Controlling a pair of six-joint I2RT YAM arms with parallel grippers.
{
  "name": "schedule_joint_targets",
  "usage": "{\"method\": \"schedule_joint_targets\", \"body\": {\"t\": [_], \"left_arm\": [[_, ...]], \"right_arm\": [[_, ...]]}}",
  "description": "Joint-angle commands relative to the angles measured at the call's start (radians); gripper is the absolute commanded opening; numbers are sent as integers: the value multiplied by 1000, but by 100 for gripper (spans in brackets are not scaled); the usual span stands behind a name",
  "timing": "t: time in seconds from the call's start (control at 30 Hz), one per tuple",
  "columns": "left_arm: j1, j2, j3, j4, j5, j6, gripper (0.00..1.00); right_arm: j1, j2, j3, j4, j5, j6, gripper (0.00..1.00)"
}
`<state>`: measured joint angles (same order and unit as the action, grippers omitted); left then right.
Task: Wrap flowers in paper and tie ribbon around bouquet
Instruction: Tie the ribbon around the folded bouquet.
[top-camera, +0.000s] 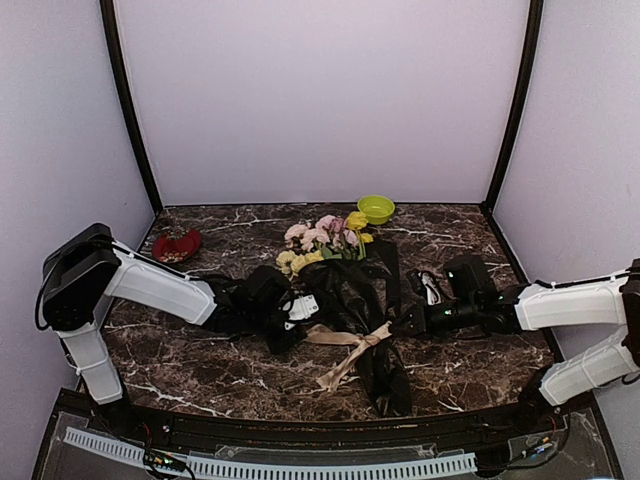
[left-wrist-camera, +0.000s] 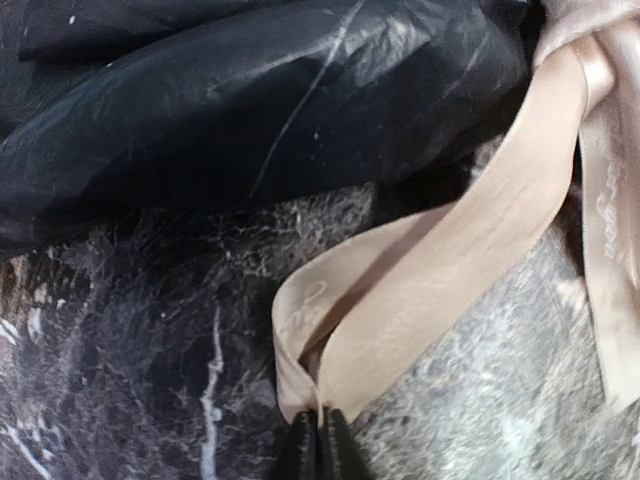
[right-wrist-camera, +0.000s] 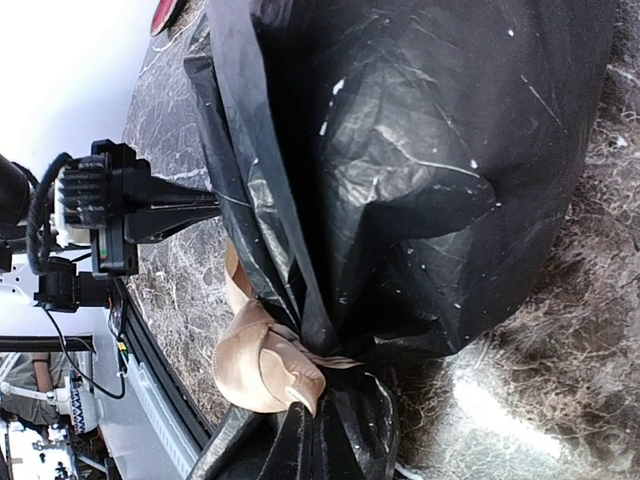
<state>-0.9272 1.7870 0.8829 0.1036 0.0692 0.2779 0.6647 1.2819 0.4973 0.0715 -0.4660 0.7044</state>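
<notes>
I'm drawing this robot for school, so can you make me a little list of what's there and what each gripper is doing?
Flowers: pink and yellow, sticking out of the paper's far end
Paper: black and crinkly, wrapped round the flowers
Ribbon: tan, tied round the paper's narrow part, one loose end hanging down toward the table
Left gripper: shut on a loop of ribbon
Right gripper: shut, right next to the tied part; whether it holds anything is unclear
Also there: green bowl and red dish at the back
</notes>
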Motion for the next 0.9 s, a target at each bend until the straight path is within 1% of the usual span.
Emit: {"method": "schedule_joint_targets", "body": {"t": [0.0,0.1,0.17,0.27,0.4,0.53,0.67,0.77,0.87], "left_arm": [[4,-48,-46,32,60,-55,0],[4,-80,-96,41,12,-136,0],[4,-92,-110,3,-74,-210,0],[4,-99,-134,-49,-124,-284,0],[4,-98,-164,-65,-149,-351,0],[3,-87,-163,-110,-198,-399,0],[5,-77,-159,-175,-273,-450,0],[5,-85,-172,-170,-274,-459,0],[4,-107,-192,-109,-186,-424,0]], "right_arm": [[-1,-18,4,3,32,-10,0],[-2,-26,-19,6,41,-2,0],[-2,-35,-34,8,49,6,0],[-4,-43,-54,15,57,14,0],[-4,-41,-73,15,56,11,0],[-4,-40,-97,18,58,9,0],[-7,-53,-114,-5,73,-2,0],[-12,-63,-131,-11,77,-8,0],[-12,-58,-130,9,49,-5,0]]}}
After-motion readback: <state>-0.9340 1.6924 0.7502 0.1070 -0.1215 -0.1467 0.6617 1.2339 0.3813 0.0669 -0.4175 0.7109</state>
